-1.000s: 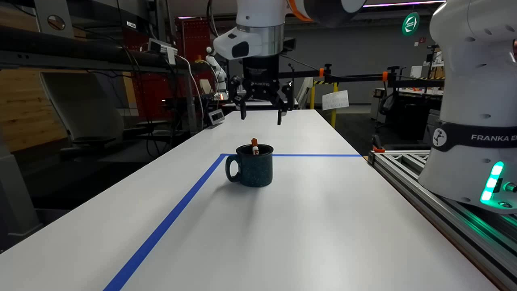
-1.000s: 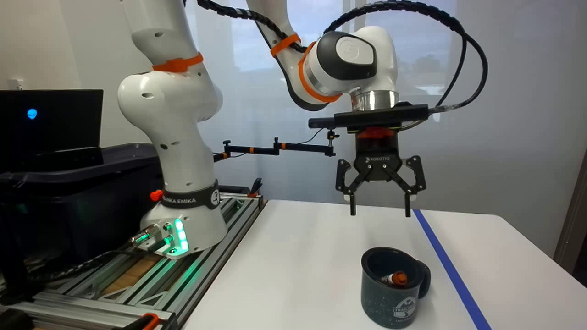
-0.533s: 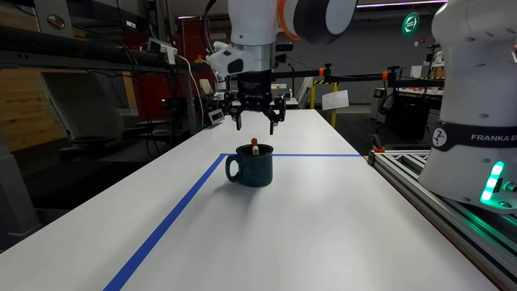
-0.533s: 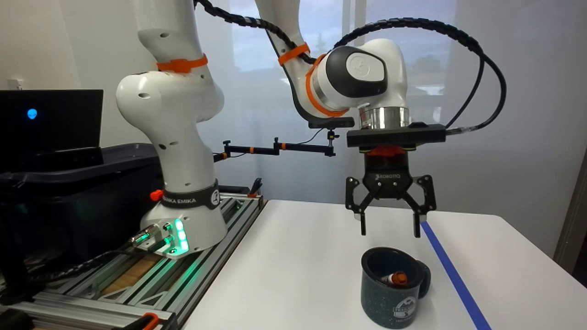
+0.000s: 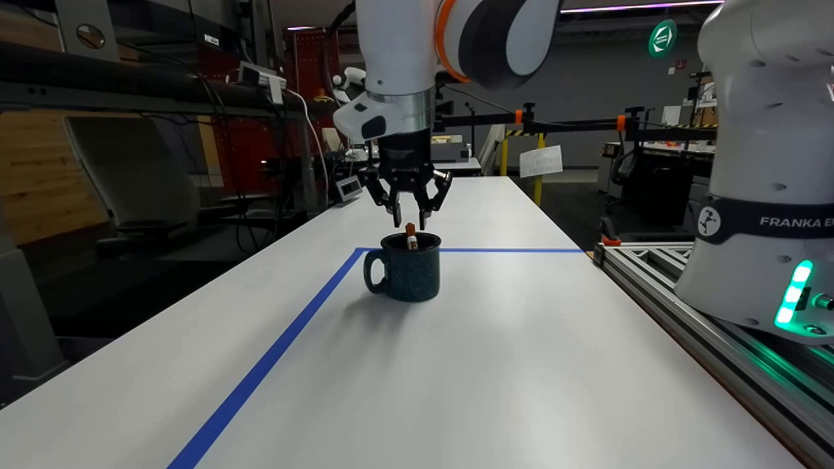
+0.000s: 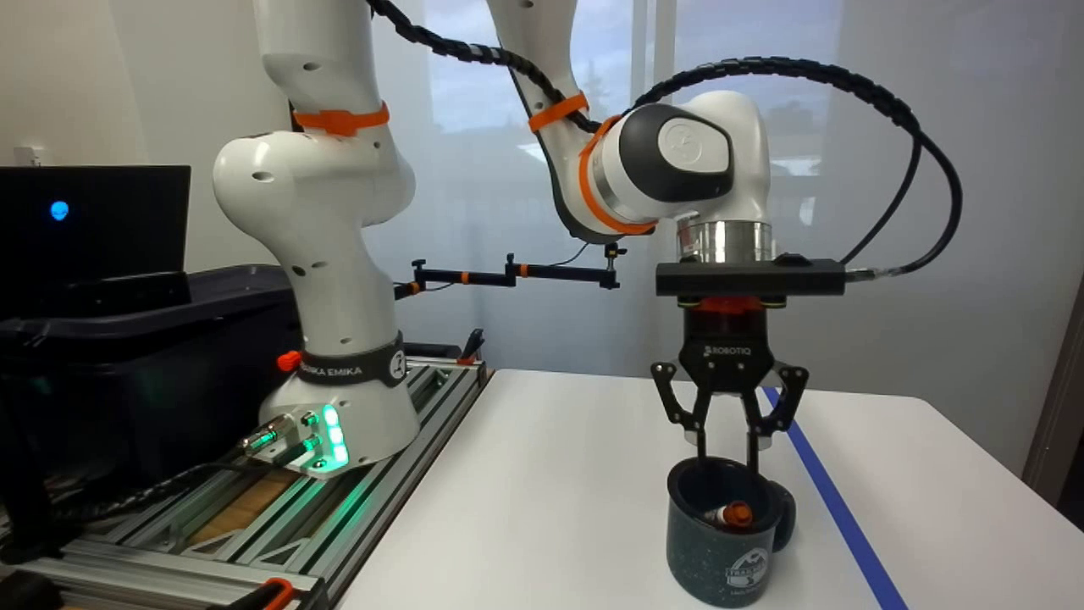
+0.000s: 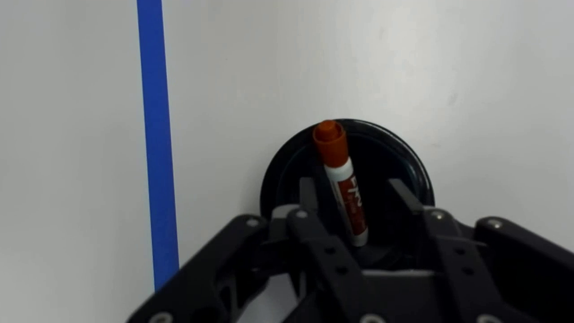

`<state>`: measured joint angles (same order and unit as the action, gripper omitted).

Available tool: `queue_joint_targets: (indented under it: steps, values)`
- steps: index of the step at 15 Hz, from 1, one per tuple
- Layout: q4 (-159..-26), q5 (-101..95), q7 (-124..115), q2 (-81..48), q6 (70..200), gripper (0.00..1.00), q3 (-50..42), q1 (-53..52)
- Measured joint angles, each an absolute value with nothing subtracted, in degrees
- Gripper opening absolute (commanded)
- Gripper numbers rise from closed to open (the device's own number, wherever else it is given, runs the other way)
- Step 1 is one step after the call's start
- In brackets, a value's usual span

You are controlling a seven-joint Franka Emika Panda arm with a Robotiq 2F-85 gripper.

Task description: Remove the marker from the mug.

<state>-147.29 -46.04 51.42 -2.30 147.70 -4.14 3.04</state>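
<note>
The dark teal mug (image 5: 412,277) stands upright on the table, its handle seen in both exterior views. The marker (image 7: 347,197), white with a red label and an orange-red cap, leans inside it with the cap up near the rim. Directly over the mug's opening is my gripper (image 6: 727,464), pointing down at a tilt, its jaws partly apart. In the wrist view the fingers (image 7: 308,195) appear on either side of the marker's body, with a gap to it on each side. The tips are around rim height; whether they reach inside the mug I cannot tell.
Blue tape (image 5: 280,352) runs along the white table (image 5: 521,378) on the mug's handle side. The robot's base stands on a metal rail frame (image 6: 406,474) at the table edge. A dark bin (image 6: 127,407) sits behind the base, and a camera bracket (image 6: 559,273) extends near the arm.
My gripper has come down to the mug, shifting toward the tape side. Its fingers have moved noticeably closer together. The mug and marker have stayed where they were.
</note>
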Motion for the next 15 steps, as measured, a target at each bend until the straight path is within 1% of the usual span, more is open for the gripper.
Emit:
queue_joint_targets:
  steps: [1, 2, 3, 4, 7, 8, 11, 12, 13, 15]
  values:
    - [-147.0, -46.0, 51.4, -2.9, 147.7, 0.46, -4.1, 3.0]
    - [-146.8, -46.0, 51.4, -3.4, 147.8, 0.51, -4.1, 3.0]
    - [-146.6, -46.0, 51.4, -3.9, 147.9, 0.51, -4.1, 3.0]
    - [-146.4, -46.0, 51.4, -4.3, 148.0, 0.55, -4.1, 3.0]
    - [-145.7, -46.1, 51.4, -5.6, 148.1, 0.50, -4.1, 3.1]
    - [-145.5, -46.1, 51.4, -6.0, 148.1, 0.46, -4.1, 3.1]
    - [-145.0, -46.2, 51.4, -7.1, 148.1, 0.39, -4.1, 3.2]
    - [-144.8, -46.3, 51.4, -7.5, 148.1, 0.40, -4.1, 3.3]
    - [-144.6, -46.4, 51.4, -7.8, 148.1, 0.38, -4.1, 3.3]
    - [-144.2, -46.5, 51.4, -8.5, 148.1, 0.39, -4.1, 3.4]
